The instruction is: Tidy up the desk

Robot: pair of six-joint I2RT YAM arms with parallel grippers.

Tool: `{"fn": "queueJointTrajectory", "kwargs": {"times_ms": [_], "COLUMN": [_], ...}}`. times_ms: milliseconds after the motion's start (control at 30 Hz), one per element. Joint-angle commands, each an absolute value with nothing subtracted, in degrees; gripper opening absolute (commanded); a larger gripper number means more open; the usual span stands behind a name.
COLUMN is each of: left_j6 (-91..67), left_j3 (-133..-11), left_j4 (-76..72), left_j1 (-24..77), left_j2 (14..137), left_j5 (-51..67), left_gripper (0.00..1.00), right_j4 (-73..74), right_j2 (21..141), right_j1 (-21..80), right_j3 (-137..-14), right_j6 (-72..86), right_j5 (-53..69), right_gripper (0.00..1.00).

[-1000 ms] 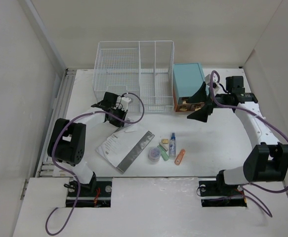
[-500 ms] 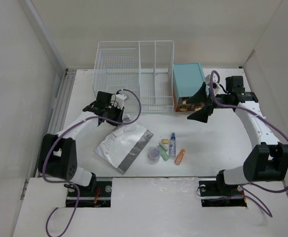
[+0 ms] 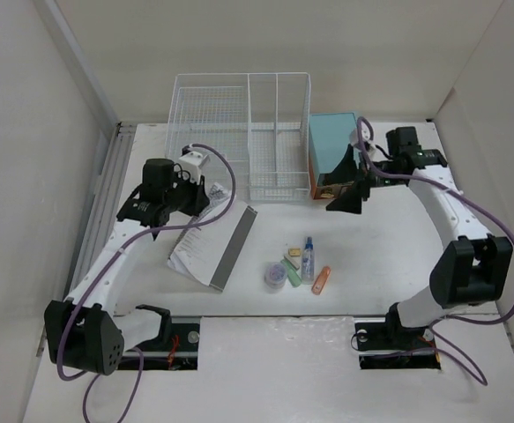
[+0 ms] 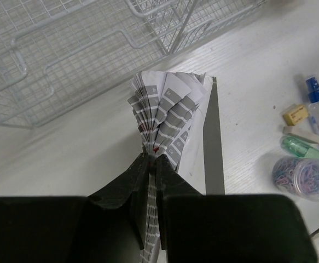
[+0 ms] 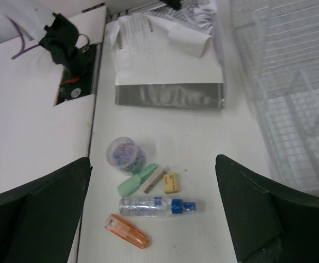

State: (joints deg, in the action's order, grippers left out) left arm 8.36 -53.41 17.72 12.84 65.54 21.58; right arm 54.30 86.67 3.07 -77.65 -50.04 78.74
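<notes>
On the left side of the large white matte desk, your left gripper is clenched on the edge of a printed paper booklet with a grey cover — its pages fan out beside the white wire basket. Your right gripper hangs spread wide, holding nothing, just in front of the small teal drawer cabinet. Between the arms, on the desk, lie a clear tub of coloured paper clips and a blue-capped clear bottle.

Wire basket beside teal cabinet; booklet; spray bottle.
</notes>
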Motion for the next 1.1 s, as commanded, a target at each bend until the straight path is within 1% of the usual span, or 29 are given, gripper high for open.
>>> {"fn": "queueJointTrajectory", "kwargs": {"times_ms": [0, 100, 133, 167, 200, 267, 300, 333, 467, 600, 633, 667, 733, 767, 800, 833, 900, 933, 967, 1033, 1067], "left_j6": [5.63, 4.22, 3.70, 2.82, 2.29, 1.24, 0.10, -0.43, -1.23, -1.23, -1.23, -1.23, -1.23, -1.23, -1.23, -1.23, -1.23, -1.23, -1.23, -1.23, -1.23], "left_j3": [-56.25, -54.06, -53.53, -52.66, -52.65, -51.42, -51.42, -51.42, -51.42, -52.64, -52.65, -52.65, -53.35, -53.35, -53.87, -53.88, -53.88, -53.88, -53.88, -53.88, -53.88], "left_j4": [13.37, 10.64, 10.03, 8.89, 8.27, 6.95, 5.64, 5.63, 4.75, 4.75, 4.75, 4.75, 5.27, 5.27, 5.27, 5.27, 5.27, 5.27, 5.27, 5.27, 5.27], "left_j1": [11.95, 11.43, 11.43, 11.43, 10.82, 10.81, 10.81, 10.81, 10.81, 10.81, 10.81, 10.81, 10.81, 10.81, 10.81, 10.81, 10.81, 10.81, 10.81, 10.81, 10.81], "left_j2": [63.37, 61.27, 60.74, 60.21, 59.25, 58.71, 57.93, 57.31, 56.78, 56.78, 56.78, 56.78, 56.78, 56.78, 56.78, 56.78, 56.16, 55.38, 54.76, 54.76, 54.15], "left_j5": [25.31, 26.71, 27.50, 28.03, 28.82, 29.88, 31.01, 31.55, 32.69, 33.92, 33.93, 33.93, 34.54, 34.54, 34.54, 34.54, 34.54, 35.06, 35.07, 35.59, 36.29], "left_gripper": [0.00, 0.00, 0.00, 0.00, 0.00, 0.00, 0.00, 0.00, 0.00, 0.00, 0.00, 0.00, 0.00, 0.00, 0.00, 0.00, 0.00, 0.00, 0.00, 0.00, 0.00], "right_j4": [56.87, 55.99, 57.90, 60.10, 62.81, 77.19, 79.34, 79.37, 79.37, 79.37, 77.71, 75.09, 54.50, 43.09, 33.41, 23.31, 20.75, 20.74, 18.74, 13.47, 8.40], "right_j2": [89.99, 94.46, 95.79, 97.28, 100.51, 104.48, 108.33, 109.59, 109.69, 106.18, 105.39, 103.29, 98.82, 95.05, 85.87, 81.95, 76.84, 76.82, 75.77, 72.79, 71.99], "right_j1": [8.59, 11.15, 12.73, 13.53, 14.32, 16.43, 17.83, 17.84, 22.84, 23.38, 22.86, 22.85, 22.24, 23.37, 24.95, 29.75, 33.99, 35.58, 35.60, 35.07, 33.85], "right_j3": [-78.76, -77.17, -77.17, -77.78, -79.52, -82.34, -84.88, -85.77, -88.85, -91.92, -92.63, -92.64, -90.81, -83.48, -79.41, -76.41, -74.71, -75.23, -75.23, -70.16, -66.31], "right_j6": [-52.91, -53.96, -55.01, -60.59, -63.69, -74.03, -79.22, -78.75, -79.27, -77.79, -76.30, -69.07, -54.40, -34.57, -29.76, -28.92, -26.82, -25.76, -23.75, -18.82, -15.33], "right_j5": [80.23, 84.01, 85.33, 85.34, 86.04, 87.88, 89.37, 89.38, 84.74, 80.88, 80.08, 79.20, 70.79, 64.66, 48.68, 41.21, 30.63, 25.45, 23.14, 16.39, 15.04], "right_gripper": [1.00, 1.00, 1.00, 1.00, 1.00, 1.00, 1.00, 1.00, 1.00, 1.00, 1.00, 1.00, 1.00, 1.00, 1.00, 1.00, 1.00, 1.00, 1.00, 1.00, 1.00]}}
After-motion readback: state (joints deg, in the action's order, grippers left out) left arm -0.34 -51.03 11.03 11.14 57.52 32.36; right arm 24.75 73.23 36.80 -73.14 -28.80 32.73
